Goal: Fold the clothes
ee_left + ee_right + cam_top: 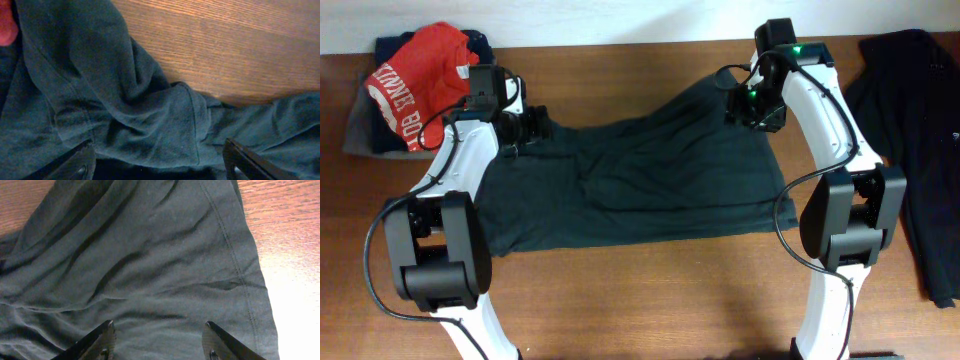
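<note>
Closest to the overhead lens, the left arm [440,240] bends up-table beside a crumpled red tee [420,80], its left claw [532,125] low over the sleeve end of the black T-shirt [640,170], fingers [80,167] spread wide with a bunched sleeve fold loose between them. That shirt lies spread across the middle of the table [650,290], plain dark side up and rumpled. At its far right corner the right arm [830,110] arches over, the right claw [757,100] partly spread above flat cloth, gripping nothing; another dark garment [920,150] lies beyond.
</note>
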Robot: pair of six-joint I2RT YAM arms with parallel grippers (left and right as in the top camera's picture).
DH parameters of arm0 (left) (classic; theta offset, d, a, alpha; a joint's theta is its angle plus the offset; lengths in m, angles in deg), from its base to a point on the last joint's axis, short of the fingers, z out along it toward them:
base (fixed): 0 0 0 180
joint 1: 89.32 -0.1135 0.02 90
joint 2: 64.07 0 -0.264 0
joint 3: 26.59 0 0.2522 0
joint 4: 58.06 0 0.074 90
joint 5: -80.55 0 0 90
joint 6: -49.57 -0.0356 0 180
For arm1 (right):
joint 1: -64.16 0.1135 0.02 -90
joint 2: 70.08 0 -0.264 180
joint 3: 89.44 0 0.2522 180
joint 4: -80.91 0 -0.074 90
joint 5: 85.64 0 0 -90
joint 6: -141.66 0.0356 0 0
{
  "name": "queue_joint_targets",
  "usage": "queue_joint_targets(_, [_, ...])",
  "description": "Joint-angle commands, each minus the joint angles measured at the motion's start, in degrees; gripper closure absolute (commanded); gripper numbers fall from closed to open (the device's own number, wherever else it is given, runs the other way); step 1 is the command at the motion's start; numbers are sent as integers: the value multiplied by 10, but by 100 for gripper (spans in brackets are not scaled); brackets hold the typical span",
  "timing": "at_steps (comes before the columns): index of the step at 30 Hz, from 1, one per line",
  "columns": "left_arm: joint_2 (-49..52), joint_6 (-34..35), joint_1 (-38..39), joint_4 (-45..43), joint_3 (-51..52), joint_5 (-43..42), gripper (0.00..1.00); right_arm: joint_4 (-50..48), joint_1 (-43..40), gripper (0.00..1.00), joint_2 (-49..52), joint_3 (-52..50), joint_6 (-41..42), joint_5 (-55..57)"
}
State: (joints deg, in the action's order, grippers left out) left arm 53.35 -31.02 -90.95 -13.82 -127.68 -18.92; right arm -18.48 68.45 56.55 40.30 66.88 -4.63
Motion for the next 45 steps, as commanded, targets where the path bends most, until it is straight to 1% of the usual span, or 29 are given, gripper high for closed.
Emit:
queue_joint_targets(1, [10, 54, -12, -3, -7, 5, 22, 5, 2, 40, 2, -3, 2, 7])
queue_joint_targets(4, [10, 81, -23, -2, -7, 4, 23, 4, 2, 40, 2, -7, 3, 6])
queue_joint_targets(10, [15, 87, -27, -3, -7, 5, 24, 3, 2, 40, 2, -14, 3, 6])
queue_joint_targets(15, [39, 120, -27, -13, -7, 15, 26, 3, 2, 40, 2, -14, 3, 4])
queue_joint_targets(18, [53, 123, -27, -15, -7, 15, 26, 6, 2, 40, 2, -14, 3, 4])
queue_joint_targets(32, [56, 139, -37, -19, -7, 18, 28, 4, 2, 41, 2, -14, 3, 5])
queue_joint_targets(35, [56, 139, -37, -22, -7, 18, 52, -21, 2, 41, 2, -14, 9, 5])
queue_joint_targets(36, [56, 139, -37, -22, -7, 18, 57, -32, 2, 40, 2, -14, 16, 7])
queue_joint_targets(38, [56, 139, -37, -23, -7, 18, 74, -68, 2, 35, 2, -14, 22, 7])
queue_joint_targets(39, [56, 139, -37, -23, -7, 18, 79, -90, 2, 33, 2, -14, 23, 6])
queue_joint_targets(41, [56, 139, -37, -23, -7, 18, 86, -131, 1, 31, 2, -14, 36, 7])
queue_joint_targets(43, [56, 139, -37, -23, -7, 18, 89, -177, 1, 31, 2, -13, 51, 7])
queue_joint_targets(45, [56, 139, -37, -24, -7, 18, 89, -228, 2, 31, 2, -13, 55, 1])
